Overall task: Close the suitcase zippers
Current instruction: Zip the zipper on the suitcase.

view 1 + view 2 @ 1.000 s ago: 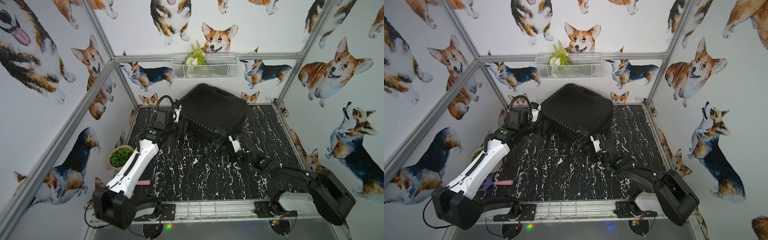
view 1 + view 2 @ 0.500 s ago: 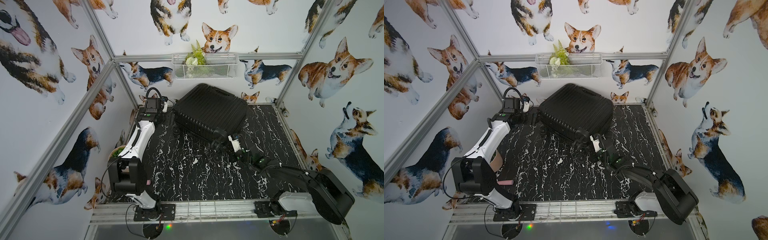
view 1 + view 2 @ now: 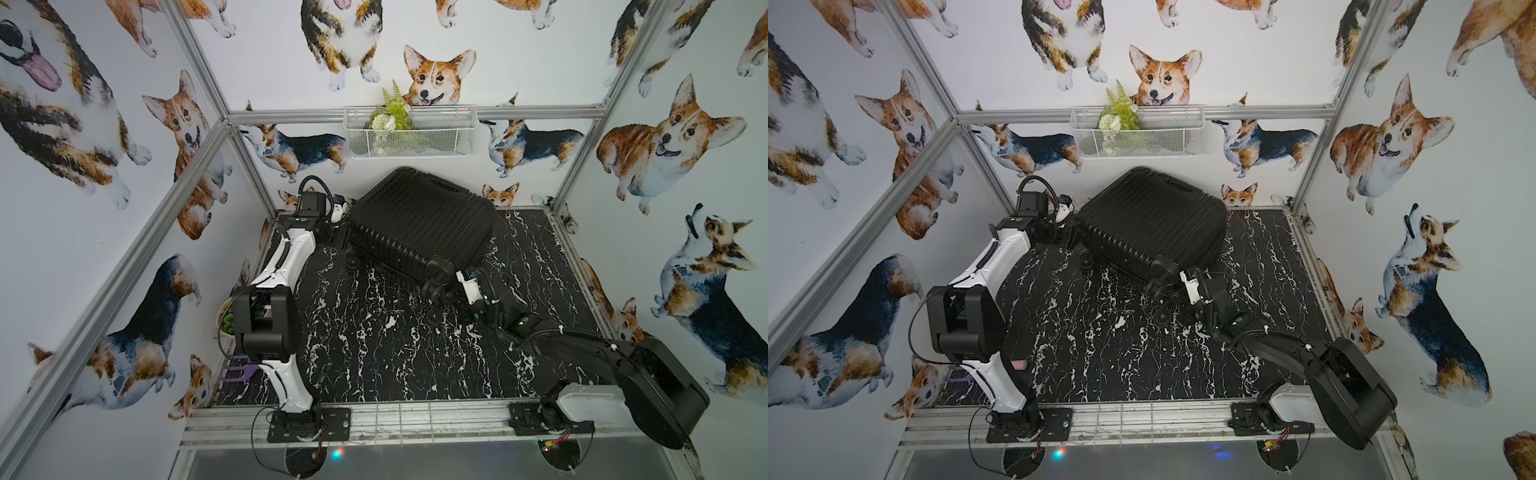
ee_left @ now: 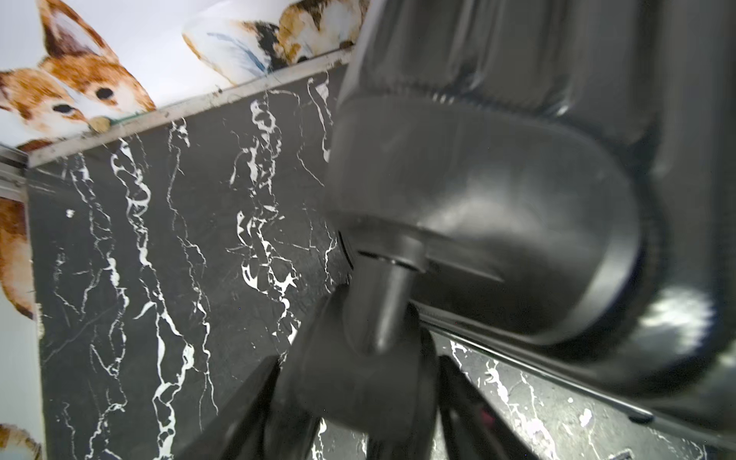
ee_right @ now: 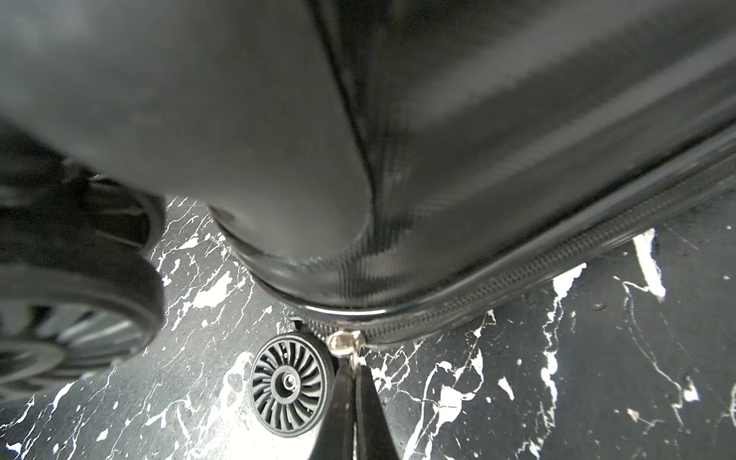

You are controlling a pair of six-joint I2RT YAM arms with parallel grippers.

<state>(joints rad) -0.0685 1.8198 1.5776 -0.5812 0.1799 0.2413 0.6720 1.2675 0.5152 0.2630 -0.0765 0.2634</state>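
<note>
Lying place, both top views: the suitcase (image 3: 419, 224) (image 3: 1150, 224) lies flat and askew at the back of the black marbled surface (image 3: 374, 357), close to the rear wall (image 3: 519, 83). Its shell is black and ribbed, and its wheels (image 3: 438, 272) point to the front.
Change, top views: the suitcase is almost where it was one second ago. The left arm (image 3: 291, 257) has folded; its elbow now stands high and its wrist sits farther back, at the case's left corner. The right arm (image 3: 582, 345) has not moved and reaches low to the near right corner.
Around, top views: a bowl of greens (image 3: 227, 322) is now mostly hidden behind the left elbow. A purple item (image 3: 241, 370) lies near it. A wire basket (image 3: 440, 143) with a fern (image 3: 392, 110) hangs on the wall.
Left wrist view, case: a rounded black corner, blurred, with a corner wheel (image 4: 358, 390) on its stem.
Left wrist view, left gripper (image 4: 358, 360): the jaws are partly apart, one on each side of this wheel. The blur hides whether they press it.
Right wrist view, case: the zipper (image 5: 537, 278) runs along the seam just above the surface, with teeth joined in the stretch in view. The silver zipper pull (image 5: 343, 341) sits at the corner.
Right wrist view, right gripper (image 5: 352, 370): fully closed, pinching the tab of the zipper pull.
Right wrist view, nearby: a spoked wheel (image 5: 292, 384) of the case is just beside the gripper. A blurred wheel (image 5: 79, 318) fills the edge.
</note>
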